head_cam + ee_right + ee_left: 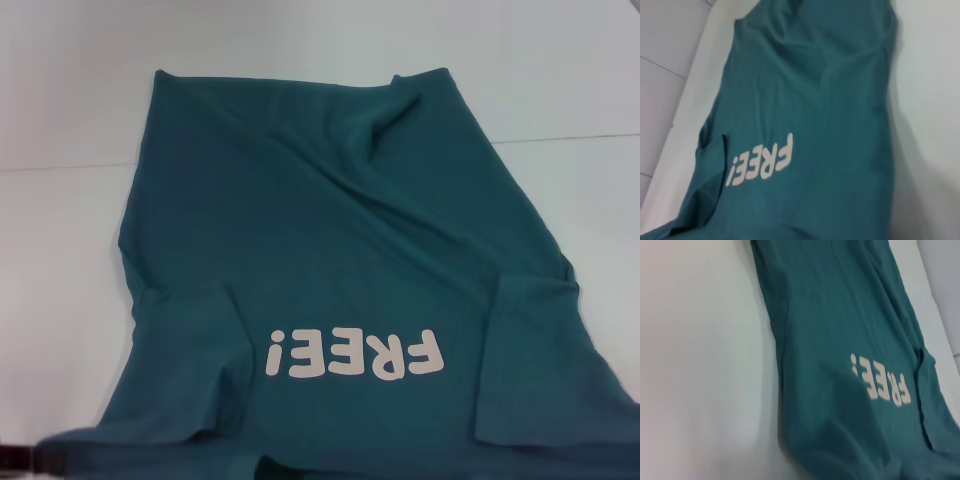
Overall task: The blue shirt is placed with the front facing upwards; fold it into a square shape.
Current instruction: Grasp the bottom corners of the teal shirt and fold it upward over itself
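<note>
The blue shirt (340, 250) lies spread on the white table, front up, its white "FREE!" lettering (352, 352) upside down toward the near edge. Its hem is at the far side, and the sleeves (545, 360) are folded inward on both sides near me. Diagonal wrinkles run across the body. The collar is cut off at the near edge. The left wrist view shows the shirt (850, 355) from above with its lettering (879, 381), and the right wrist view shows the shirt (820, 110) with the same print (760, 160). Only the left gripper shows, at the bottom-left corner of the head view.
The white table (60, 250) surrounds the shirt on the left, right and far sides. A seam line (570, 138) crosses the table behind the shirt. In the right wrist view, pale floor tiles (665, 75) lie beyond the table edge.
</note>
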You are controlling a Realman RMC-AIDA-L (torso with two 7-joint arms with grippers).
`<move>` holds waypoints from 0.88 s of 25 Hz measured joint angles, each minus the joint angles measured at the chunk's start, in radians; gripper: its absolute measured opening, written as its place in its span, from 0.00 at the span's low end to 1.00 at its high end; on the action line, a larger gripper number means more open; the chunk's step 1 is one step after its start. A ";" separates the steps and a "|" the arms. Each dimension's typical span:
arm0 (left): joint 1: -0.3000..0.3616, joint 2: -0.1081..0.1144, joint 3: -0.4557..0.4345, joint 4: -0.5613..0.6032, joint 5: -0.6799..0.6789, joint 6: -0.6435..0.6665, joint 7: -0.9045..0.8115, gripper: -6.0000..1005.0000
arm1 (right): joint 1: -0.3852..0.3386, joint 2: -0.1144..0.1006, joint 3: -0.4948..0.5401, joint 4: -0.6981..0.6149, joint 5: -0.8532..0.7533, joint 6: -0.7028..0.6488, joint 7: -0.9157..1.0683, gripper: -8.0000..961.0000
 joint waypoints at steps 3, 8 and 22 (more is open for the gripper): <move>-0.016 0.006 -0.019 -0.020 -0.025 -0.034 0.000 0.03 | 0.021 0.000 0.011 0.000 0.011 0.000 -0.002 0.01; -0.062 0.020 -0.023 -0.101 -0.111 -0.100 0.015 0.03 | 0.083 0.003 0.031 0.002 0.020 0.027 -0.004 0.01; -0.310 0.018 -0.014 -0.338 -0.224 -0.471 0.070 0.03 | 0.303 0.002 0.043 0.081 0.121 0.302 -0.038 0.01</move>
